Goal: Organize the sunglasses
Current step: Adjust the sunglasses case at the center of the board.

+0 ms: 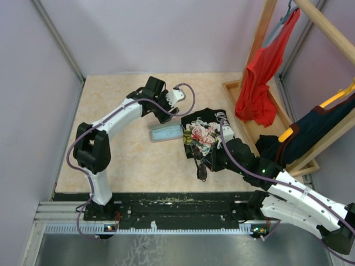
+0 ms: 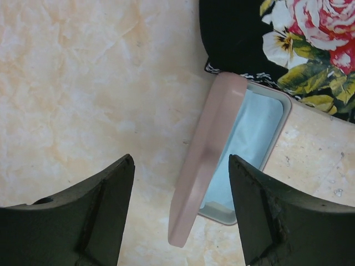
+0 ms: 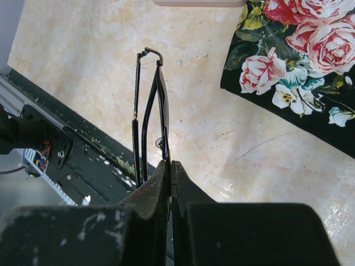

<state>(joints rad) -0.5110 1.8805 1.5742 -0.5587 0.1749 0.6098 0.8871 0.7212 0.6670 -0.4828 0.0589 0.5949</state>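
Right gripper jaws pinched closed on the folded sunglasses, held at the near edge of the table, just beside black floral fabric. Left gripper jaws wide apart, holding nothing, above the open pink case with blue cloth inside.

Bare tabletop left of and in front of the open pink case gives free passage; case hemmed by its raised lid along one long side, black floral cloth touching its right end, left gripper spread wide overhead; wooden rack crowds far right.
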